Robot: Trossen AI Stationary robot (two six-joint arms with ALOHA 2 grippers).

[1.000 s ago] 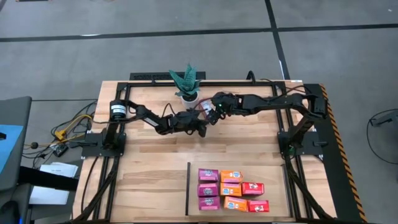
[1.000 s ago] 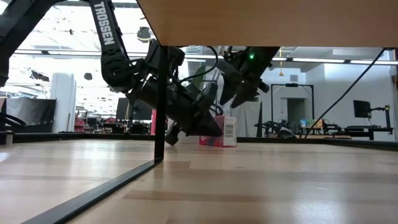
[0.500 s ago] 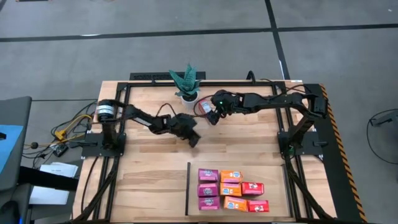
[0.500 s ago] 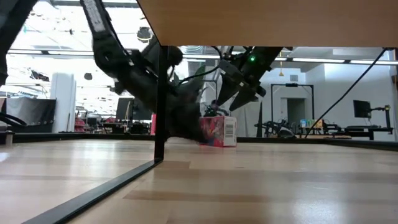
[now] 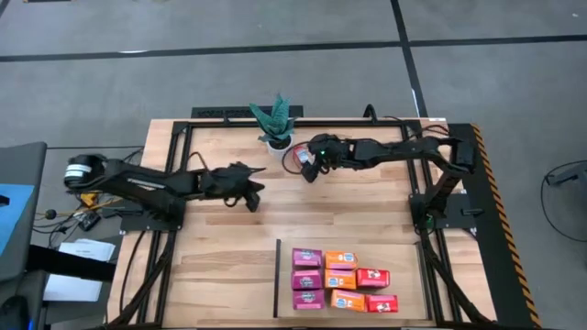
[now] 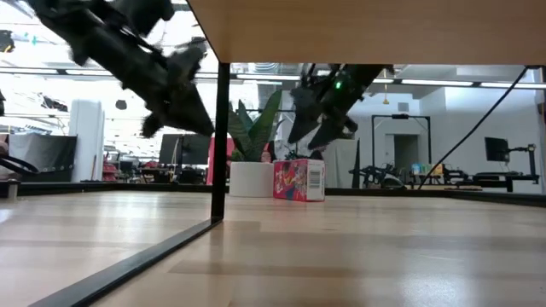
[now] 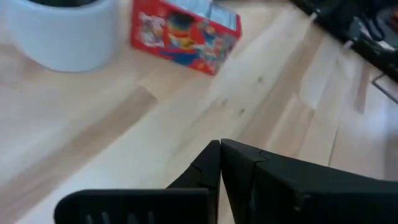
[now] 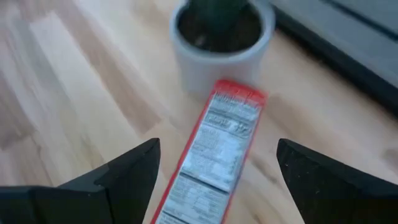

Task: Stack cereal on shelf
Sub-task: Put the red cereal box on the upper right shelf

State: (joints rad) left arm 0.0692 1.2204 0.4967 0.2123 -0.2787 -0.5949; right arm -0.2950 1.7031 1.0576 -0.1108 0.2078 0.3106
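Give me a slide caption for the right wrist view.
Open right gripper poised over a red cardboard cereal box standing beside a white plant pot.

Bare tabletop between the arms and the shelf, potted plant crowding the red cereal box, left gripper nearby, shelf's right strip free

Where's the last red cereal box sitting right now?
In the high view the red cereal box stands at the table's far edge, just right of the white plant pot, with the right hand open above it.
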